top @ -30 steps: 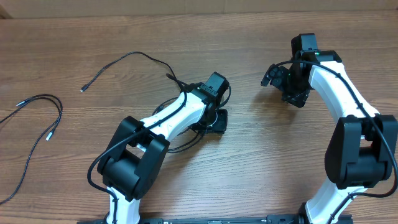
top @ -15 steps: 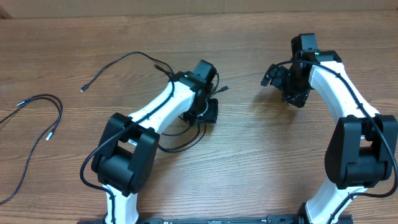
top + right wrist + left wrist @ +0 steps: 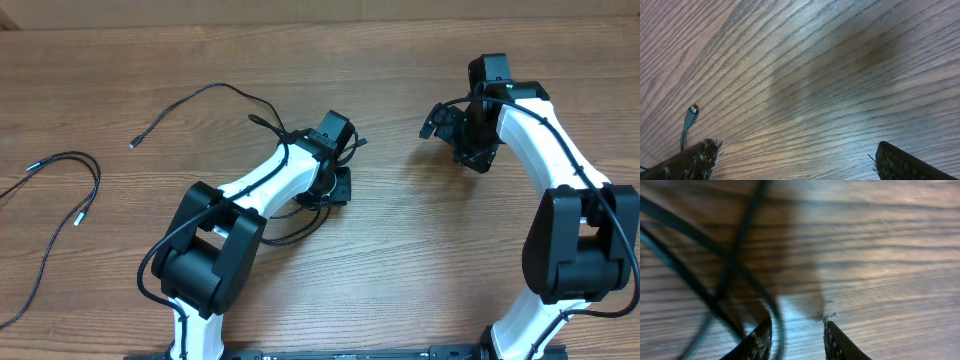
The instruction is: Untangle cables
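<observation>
A tangle of thin black cables (image 3: 290,222) lies under my left arm, with one strand running up and left to a plug end (image 3: 133,144). A short plug end (image 3: 358,142) sticks out to the right of the left wrist. My left gripper (image 3: 335,183) is low over the tangle. In the left wrist view the left gripper (image 3: 797,327) has its jaws apart, and a blurred cable strand (image 3: 779,330) runs between them beside the left finger (image 3: 759,341), not pinched. My right gripper (image 3: 452,135) hovers to the right; in its wrist view the right gripper (image 3: 796,147) is wide open over bare wood.
A separate black cable (image 3: 88,190) with silver tips lies apart at the far left of the wooden table (image 3: 400,260). A small plug tip (image 3: 691,109) shows at the left of the right wrist view.
My left gripper has shifted up and left over the tangle, then settled slightly back, dragging the loops with it. A plug end now shows beside the wrist. The right arm has not moved.
</observation>
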